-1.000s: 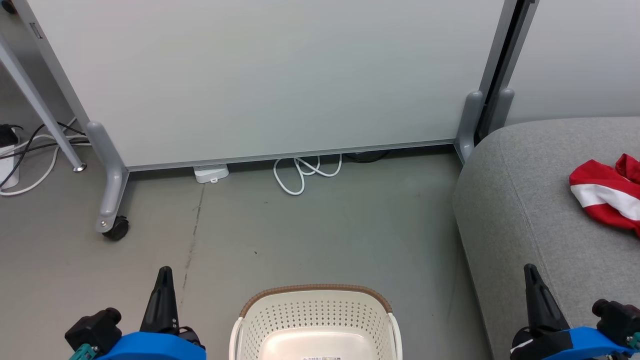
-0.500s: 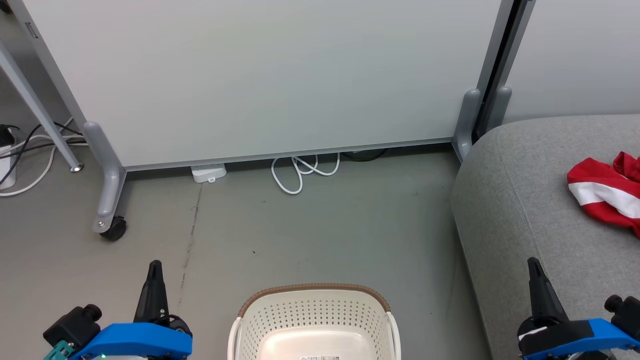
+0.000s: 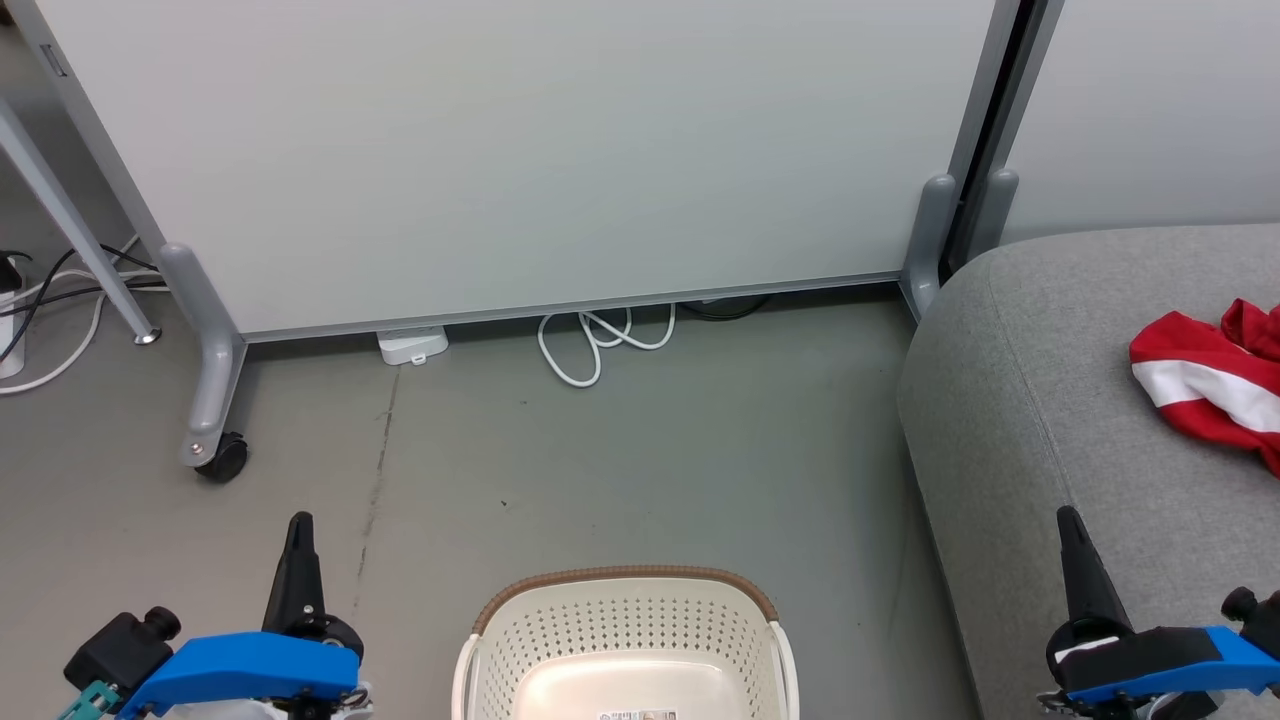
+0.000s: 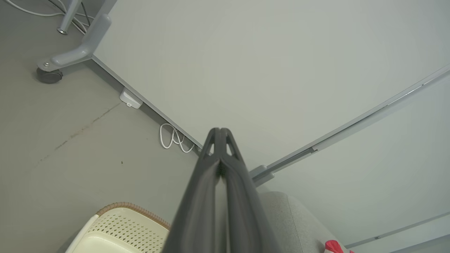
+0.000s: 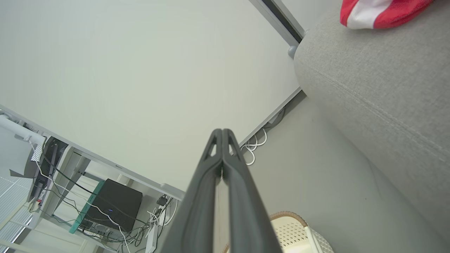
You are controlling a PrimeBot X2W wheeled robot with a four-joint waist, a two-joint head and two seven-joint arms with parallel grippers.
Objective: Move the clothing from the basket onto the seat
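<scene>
The cream basket (image 3: pixel 625 640) with its brown rim stands on the floor at the bottom centre; the part of its inside that shows holds no clothing. Red and white clothing (image 3: pixel 1210 380) lies on the grey seat (image 3: pixel 1050 420) at the right edge. My left gripper (image 3: pixel 298 530) is shut and holds nothing, left of the basket (image 4: pixel 123 225). Over the seat's front corner my right gripper (image 3: pixel 1068 525) is likewise shut with nothing in it. The left gripper (image 4: pixel 219 130) and right gripper (image 5: pixel 222 131) both show pressed fingertips. The clothing (image 5: pixel 379 10) also lies on the seat (image 5: pixel 379 80).
A wheeled white partition (image 3: pixel 520 150) stands behind, with a castor foot (image 3: pixel 215 450) at the left. A white cable loop (image 3: pixel 590 345) and a small white box (image 3: pixel 412 345) lie at its base. More cables (image 3: pixel 40 300) run at the far left.
Both grippers have risen slightly in the head view, the left one also drifting left. The whole picture has shifted slightly, so the camera moved a little.
</scene>
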